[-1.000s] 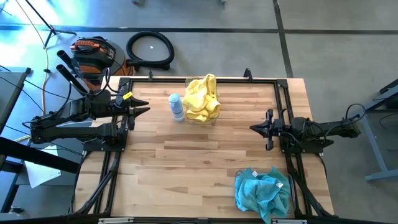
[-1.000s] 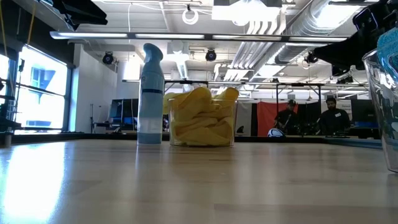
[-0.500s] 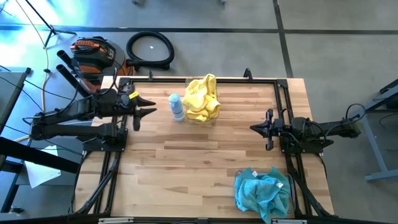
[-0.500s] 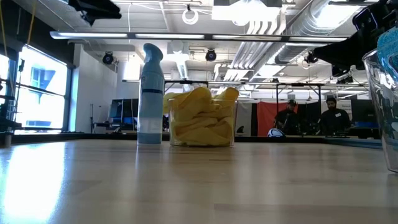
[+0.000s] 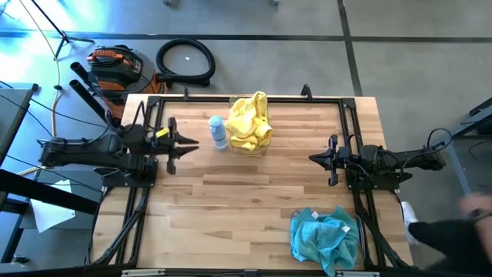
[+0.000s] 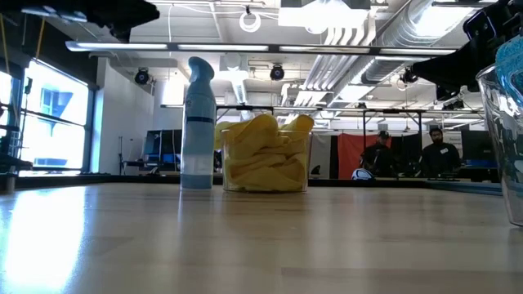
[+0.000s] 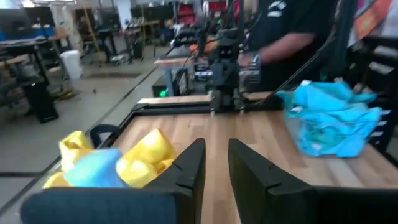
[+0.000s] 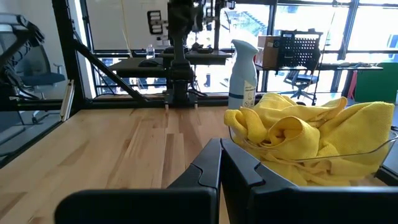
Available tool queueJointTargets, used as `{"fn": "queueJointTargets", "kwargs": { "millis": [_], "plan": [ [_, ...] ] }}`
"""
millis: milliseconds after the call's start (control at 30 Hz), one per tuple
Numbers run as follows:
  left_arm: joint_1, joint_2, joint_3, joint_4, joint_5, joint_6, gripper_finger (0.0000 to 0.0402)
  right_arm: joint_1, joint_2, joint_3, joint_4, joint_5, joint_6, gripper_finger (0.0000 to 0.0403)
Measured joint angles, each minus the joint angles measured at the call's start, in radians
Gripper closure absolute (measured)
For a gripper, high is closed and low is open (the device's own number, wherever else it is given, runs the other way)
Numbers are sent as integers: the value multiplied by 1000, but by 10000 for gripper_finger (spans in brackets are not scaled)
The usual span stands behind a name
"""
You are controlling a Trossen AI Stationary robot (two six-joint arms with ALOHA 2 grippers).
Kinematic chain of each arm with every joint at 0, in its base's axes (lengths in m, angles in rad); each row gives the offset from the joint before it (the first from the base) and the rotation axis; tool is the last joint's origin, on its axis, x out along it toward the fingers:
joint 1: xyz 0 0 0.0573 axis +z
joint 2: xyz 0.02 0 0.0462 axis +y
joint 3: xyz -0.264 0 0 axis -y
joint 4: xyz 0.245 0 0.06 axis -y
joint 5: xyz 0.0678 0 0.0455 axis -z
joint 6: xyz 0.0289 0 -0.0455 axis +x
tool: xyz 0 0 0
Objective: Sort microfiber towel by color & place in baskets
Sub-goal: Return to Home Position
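High view: yellow towels (image 5: 250, 123) heaped in the far basket (image 8: 292, 167) at 12 o'clock, teal towels (image 5: 323, 235) in the near basket (image 5: 356, 245) at 5 o'clock, no loose cloth on the bench (image 5: 231, 200). Sorting looks finished. Left arm (image 5: 92, 150) at 9 o'clock, jaws slightly apart, empty. Right arm (image 5: 384, 161) at 3 o'clock, jaws together, empty.

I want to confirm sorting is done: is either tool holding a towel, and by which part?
Nothing is held. The left tool and the right tool are both empty, away from the yellow towels and teal towels.
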Motion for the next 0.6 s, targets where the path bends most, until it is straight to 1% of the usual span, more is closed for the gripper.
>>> {"fn": "queueJointTargets", "kwargs": {
  "millis": [200, 333, 400, 600],
  "plan": [
    [-45, -155, -178, 126, 27, -21, 371, 0, 0, 0, 0, 1, 0, 402],
    [-56, -268, -260, 158, 83, 4, 397, 0, 0, 0, 0, 0, 0, 402],
    [-56, -321, -292, 165, 111, 11, 399, 0, 0, 0, 0, 0, 0, 402],
    [-56, -476, -373, 184, 117, 36, 401, 0, 0, 0, 0, 0, 0, 402]
  ]
}}
